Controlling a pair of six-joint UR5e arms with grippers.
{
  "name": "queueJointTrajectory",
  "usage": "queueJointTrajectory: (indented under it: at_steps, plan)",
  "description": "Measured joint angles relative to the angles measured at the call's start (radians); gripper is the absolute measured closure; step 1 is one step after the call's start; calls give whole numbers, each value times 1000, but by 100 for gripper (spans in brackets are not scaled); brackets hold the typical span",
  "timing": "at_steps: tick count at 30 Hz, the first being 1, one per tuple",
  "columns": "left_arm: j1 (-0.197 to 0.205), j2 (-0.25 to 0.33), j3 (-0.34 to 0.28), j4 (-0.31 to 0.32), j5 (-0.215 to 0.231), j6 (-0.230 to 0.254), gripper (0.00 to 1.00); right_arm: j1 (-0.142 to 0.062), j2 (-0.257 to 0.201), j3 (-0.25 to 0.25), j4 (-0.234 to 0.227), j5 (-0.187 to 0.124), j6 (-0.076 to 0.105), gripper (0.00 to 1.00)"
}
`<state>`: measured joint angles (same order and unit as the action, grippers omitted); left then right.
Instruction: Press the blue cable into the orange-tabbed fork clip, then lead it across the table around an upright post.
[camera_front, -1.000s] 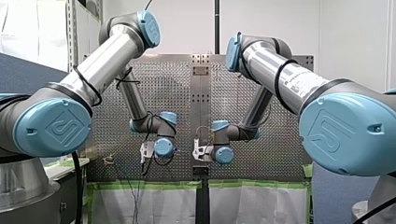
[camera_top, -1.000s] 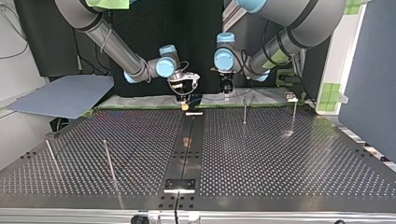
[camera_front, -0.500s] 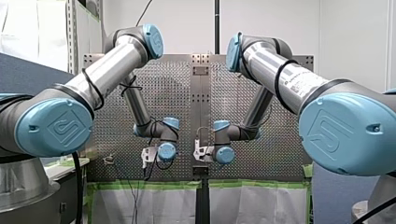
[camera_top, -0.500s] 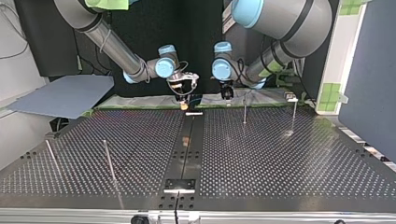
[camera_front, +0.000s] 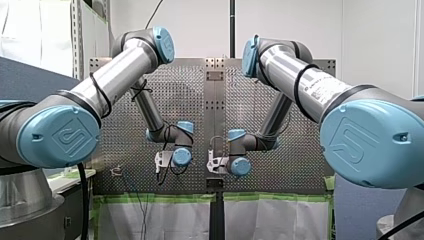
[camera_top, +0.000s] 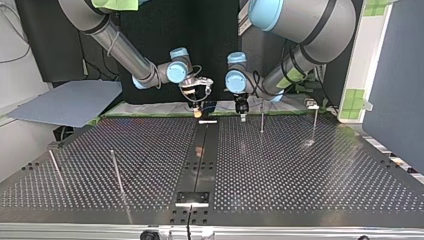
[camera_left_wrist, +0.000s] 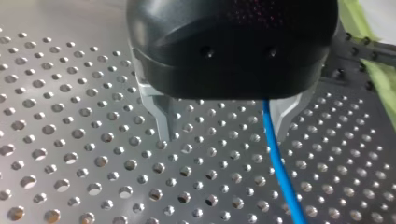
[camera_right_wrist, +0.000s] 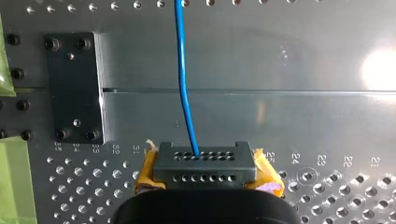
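Observation:
In the left wrist view the blue cable (camera_left_wrist: 276, 161) runs over the perforated table between the metal fingers (camera_left_wrist: 163, 123) of my left gripper (camera_left_wrist: 223, 133), close to one finger. That gripper stands open and grips nothing. In the right wrist view the blue cable (camera_right_wrist: 183, 79) leads across the metal plate into a grey holed block (camera_right_wrist: 205, 164) held between the yellow pads (camera_right_wrist: 145, 175) of my right gripper (camera_right_wrist: 205, 175). In the top view my right gripper (camera_top: 198, 111) hangs at the table's far edge, with my left gripper (camera_top: 242, 114) beside it.
Upright posts stand on the table (camera_top: 280, 165): a thin post (camera_top: 261, 117) right beside my left gripper, another post (camera_top: 315, 122) further to the top view's right, two more posts (camera_top: 116, 172) at its left. A small fixture (camera_front: 116, 171) sits at the front view's left.
My left arm has swung towards the table's middle and come lower, bringing its gripper closer to my right gripper. My right arm has not moved.

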<state>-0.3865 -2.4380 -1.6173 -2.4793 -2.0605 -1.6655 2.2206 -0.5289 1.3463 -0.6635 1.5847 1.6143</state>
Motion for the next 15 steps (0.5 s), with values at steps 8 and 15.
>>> queueJointTrajectory:
  at_steps: [8, 15]
  plan:
    - [0, 0, 0, -35, -39, 29, 57, -3, 1, 0, 1, 0, 0, 100]
    - [-2, 0, -1, -45, -95, 42, 100, -3, 3, 0, 2, 0, 0, 100]
